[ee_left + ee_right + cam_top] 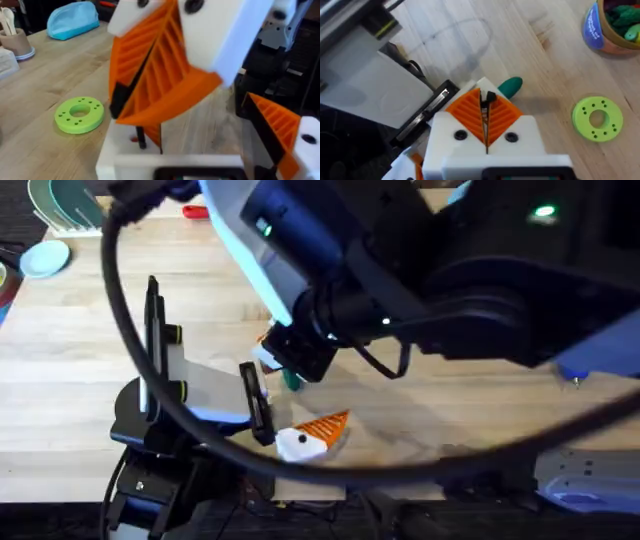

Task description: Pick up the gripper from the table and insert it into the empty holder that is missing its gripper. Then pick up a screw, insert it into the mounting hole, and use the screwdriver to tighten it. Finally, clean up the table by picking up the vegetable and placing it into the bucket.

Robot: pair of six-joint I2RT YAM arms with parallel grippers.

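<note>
I can't read the bucket's [615, 27] blue label. My right gripper [486, 102] pinches a thin black piece, fingers nearly closed; the vegetable [511, 86] lies just beyond, at 1 o'clock. My left gripper [230, 105] gapes wide, empty.

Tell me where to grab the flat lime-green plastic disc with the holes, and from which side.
Come straight down from above. The flat lime-green plastic disc lies flat on the wooden table, so its low edge probably gives little to pinch from the side. Its wide centre hole looks like the best purchase: put one finger inside it and the other outside the rim, clamping the ring wall.
</note>
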